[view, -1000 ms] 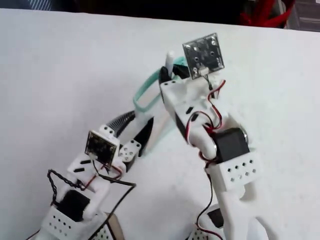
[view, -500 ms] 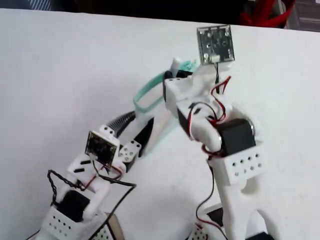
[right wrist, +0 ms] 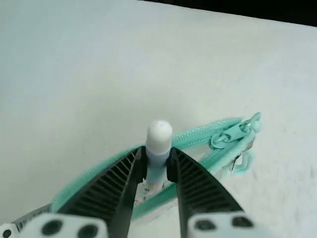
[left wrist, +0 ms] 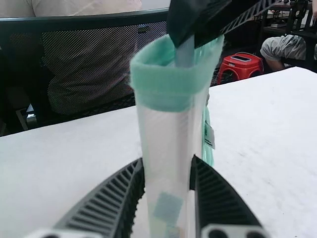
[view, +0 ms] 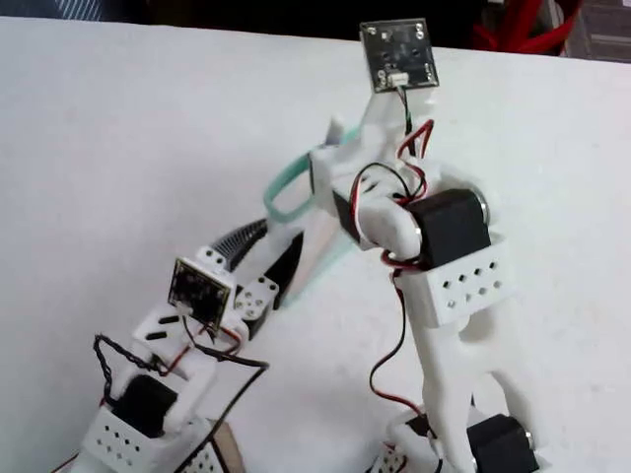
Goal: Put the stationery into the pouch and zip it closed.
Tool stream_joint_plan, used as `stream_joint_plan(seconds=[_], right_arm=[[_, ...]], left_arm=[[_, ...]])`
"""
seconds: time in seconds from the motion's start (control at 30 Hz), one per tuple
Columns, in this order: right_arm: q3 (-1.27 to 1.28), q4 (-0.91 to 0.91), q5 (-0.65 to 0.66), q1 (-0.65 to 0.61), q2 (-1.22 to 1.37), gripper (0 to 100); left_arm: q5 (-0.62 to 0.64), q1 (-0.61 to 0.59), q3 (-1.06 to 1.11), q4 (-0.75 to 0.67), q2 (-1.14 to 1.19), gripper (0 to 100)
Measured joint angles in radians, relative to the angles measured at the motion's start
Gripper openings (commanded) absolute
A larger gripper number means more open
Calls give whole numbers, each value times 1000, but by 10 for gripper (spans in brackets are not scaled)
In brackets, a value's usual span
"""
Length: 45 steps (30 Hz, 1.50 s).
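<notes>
A translucent pouch [left wrist: 168,148] with a mint-green zipper rim [view: 283,190] stands with its mouth open, and my left gripper [view: 269,248] is shut on its lower body. At the mouth, my right gripper [view: 331,146] is shut on a pen with a white cap [right wrist: 159,135]. From the left wrist, the pen's pale shaft [left wrist: 185,49] enters the mouth under the right gripper [left wrist: 198,27]. From the right wrist, the mint rim [right wrist: 198,135] loops behind the pen, and the zipper pull [right wrist: 237,130] sits at its far end.
The white table [view: 118,138] is bare around both arms. The right arm's upper links [view: 449,266] rise high over the near right. Beyond the table's far edge stand a dark mesh chair back [left wrist: 74,59] and a red stool [left wrist: 242,62].
The right arm has lifted and swung its wrist up and toward the far edge, keeping the pen at the pouch mouth. The left arm and pouch body have stayed still.
</notes>
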Motion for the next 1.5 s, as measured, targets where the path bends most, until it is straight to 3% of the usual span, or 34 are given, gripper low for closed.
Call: stream_joint_plan(seconds=[0.07, 0.37, 0.63, 0.83, 1.0, 1.27, 1.5], right_arm=[[-5, 15, 0, -9, -3, 230], [-147, 60, -2, 12, -51, 224], [-206, 61, 5, 64, -63, 12], [-213, 49, 98, -29, 9, 17], [-213, 61, 109, -31, 158, 18], [-247, 126, 110, 91, 238, 18], [-282, 135, 110, 144, 256, 18]], left_arm=[[0, 0, 0, 0, 0, 147], [0, -6, 0, 0, -2, 146], [0, -8, 0, 0, -2, 146], [0, -8, 0, 0, -2, 151], [0, -8, 0, 0, -2, 151], [0, -6, 0, -8, 9, 168], [72, -12, 0, -6, 11, 170]])
